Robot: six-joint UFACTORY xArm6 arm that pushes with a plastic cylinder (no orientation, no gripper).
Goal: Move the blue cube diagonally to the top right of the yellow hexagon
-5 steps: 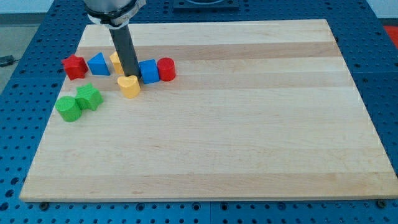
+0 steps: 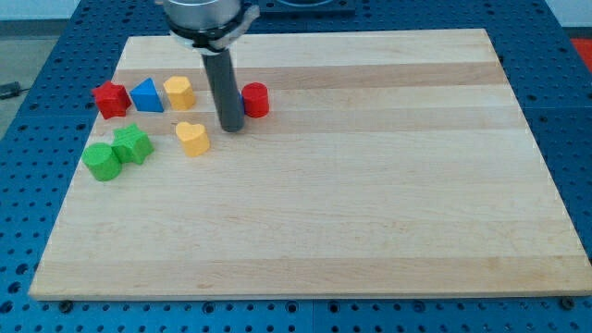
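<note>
The yellow hexagon (image 2: 178,92) sits near the view's top left, between a blue triangle (image 2: 146,95) and my rod. My tip (image 2: 231,129) rests on the board just right of the hexagon and just left of the red cylinder (image 2: 255,99). Only a sliver of the blue cube shows; the rod stands over the spot between the hexagon and the red cylinder and hides the rest. A yellow heart (image 2: 192,137) lies below the hexagon, to the tip's left.
A red block (image 2: 111,99) lies at the far left of the row. Two green blocks (image 2: 102,160) (image 2: 132,144) lie below it. The wooden board (image 2: 370,203) ends near these blocks at the view's left edge.
My rod has moved to the view's right, from just above the yellow heart to where the blue cube was. Only a sliver of the blue cube still shows. The yellow hexagon is now uncovered.
</note>
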